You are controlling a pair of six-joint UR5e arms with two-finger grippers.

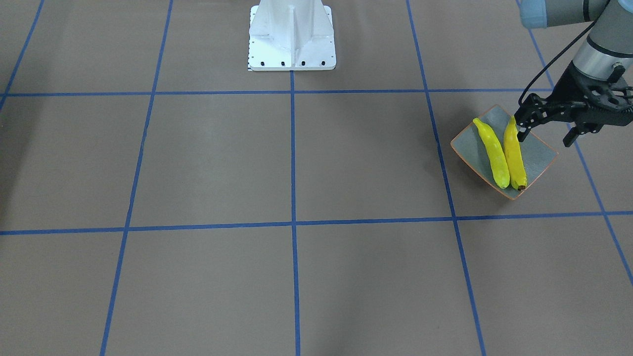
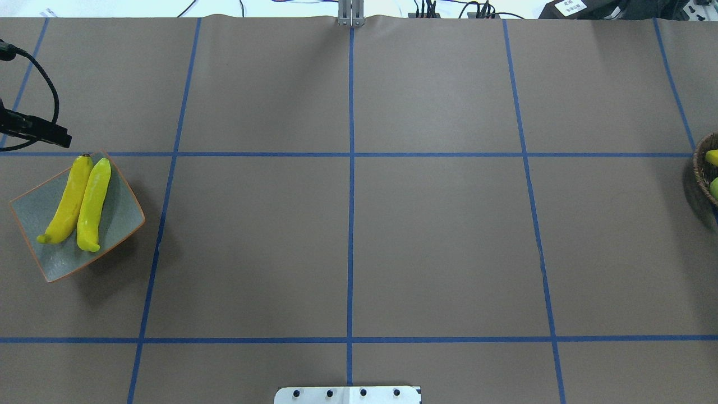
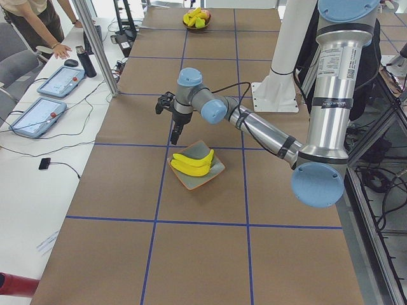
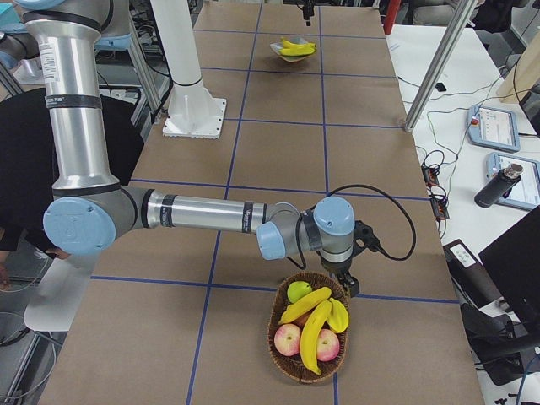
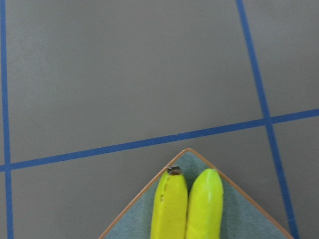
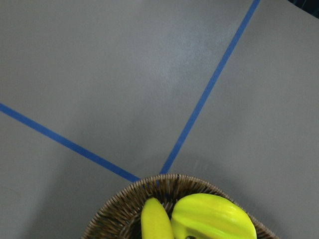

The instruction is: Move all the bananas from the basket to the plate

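Note:
Two yellow bananas (image 1: 514, 155) (image 1: 494, 153) lie side by side on the grey-green plate (image 1: 539, 153) with an orange rim. My left gripper (image 1: 546, 136) hovers open over the plate's corner nearest the robot, holding nothing; its fingers are well above the bananas. At the other end of the table, the wicker basket (image 4: 283, 350) holds two more bananas (image 4: 304, 305) (image 4: 314, 337). My right gripper (image 4: 346, 283) hangs just above the basket's far rim and shows only in the exterior right view, but it is open.
The basket also holds two red apples (image 4: 287, 339), a green fruit (image 4: 298, 291) and another yellow fruit (image 6: 212, 216). The robot's white base (image 1: 292, 39) stands at mid-table. Blue tape lines grid the brown tabletop. A person and tablets are beside the table (image 3: 54, 82).

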